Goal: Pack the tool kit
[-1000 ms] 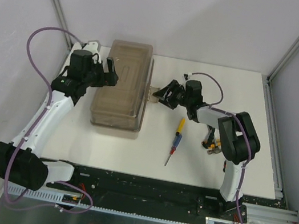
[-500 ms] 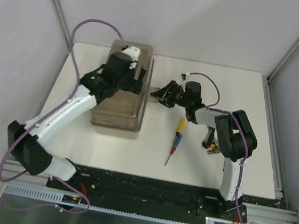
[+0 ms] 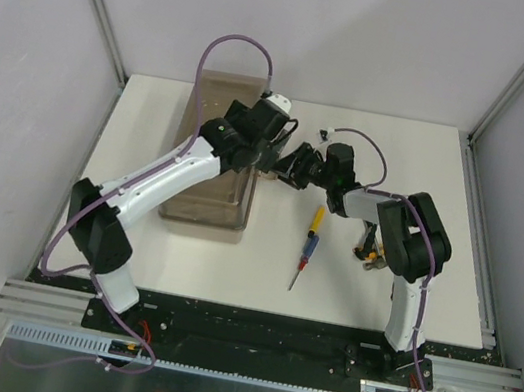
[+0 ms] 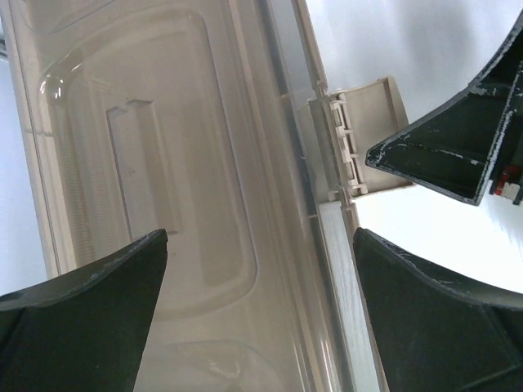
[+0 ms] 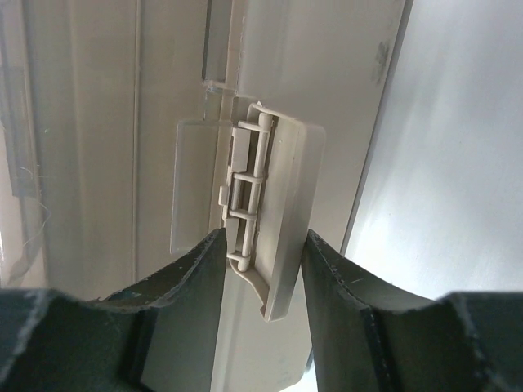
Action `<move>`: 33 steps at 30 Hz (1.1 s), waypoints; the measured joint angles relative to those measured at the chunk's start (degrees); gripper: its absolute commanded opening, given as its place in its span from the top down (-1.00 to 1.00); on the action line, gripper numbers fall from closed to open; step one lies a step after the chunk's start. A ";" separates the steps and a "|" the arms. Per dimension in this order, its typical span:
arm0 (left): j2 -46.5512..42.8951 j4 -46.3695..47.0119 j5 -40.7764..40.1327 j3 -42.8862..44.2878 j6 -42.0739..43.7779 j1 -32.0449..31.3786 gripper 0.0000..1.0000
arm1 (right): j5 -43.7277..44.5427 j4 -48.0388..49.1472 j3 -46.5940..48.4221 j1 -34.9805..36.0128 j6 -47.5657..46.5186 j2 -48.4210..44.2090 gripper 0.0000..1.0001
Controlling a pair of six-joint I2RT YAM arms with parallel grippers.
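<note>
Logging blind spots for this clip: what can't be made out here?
- Top view: the right arm covers part of a small tool near its elbow.
- Left wrist view: the translucent lid blurs the toolbox contents.
- Right wrist view: unclear whether the fingers touch the latch.

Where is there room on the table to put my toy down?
The far right corner of the table is bare, and so is the near strip between the toolbox and the screwdriver. It is crowded at the latch, where the left gripper and right gripper meet.

White table (image 3: pixel 432 155), pale lilac walls (image 3: pixel 372 33)
</note>
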 measured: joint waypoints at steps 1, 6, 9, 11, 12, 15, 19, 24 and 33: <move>1.29 -0.83 -0.63 1.29 -0.04 -0.02 -0.99 | 0.00 -0.02 0.00 0.00 0.00 0.00 0.14; 4.26 -3.02 -1.16 3.52 -0.48 -0.07 -0.99 | 0.00 -0.17 0.00 0.00 -0.04 0.00 0.31; 5.84 -4.70 -1.20 4.63 -1.22 -0.07 -0.99 | 0.02 -0.55 -0.04 0.00 -0.13 0.00 0.46; 6.80 -5.62 -1.62 5.35 -1.77 -0.07 -0.99 | 0.04 -0.59 -0.13 0.00 -0.13 0.00 0.51; 7.23 -6.19 -1.86 5.70 -2.23 -0.07 -0.99 | 0.07 -0.63 -0.13 0.00 -0.11 0.00 0.53; 8.09 -7.21 -1.97 5.99 -3.23 -0.04 -0.99 | 0.07 -0.66 -0.17 0.00 -0.07 0.00 0.59; 8.35 -8.41 -1.88 6.45 -4.20 0.35 -0.99 | 0.02 -0.81 -0.17 0.00 0.50 0.22 0.69; 9.14 -9.75 -2.21 7.45 -4.74 1.25 -0.67 | -0.07 -0.87 -0.17 0.00 1.36 0.57 0.79; 9.22 -9.90 0.87 9.77 -5.64 2.25 -0.20 | -0.17 0.92 -0.81 -0.11 3.13 1.01 0.79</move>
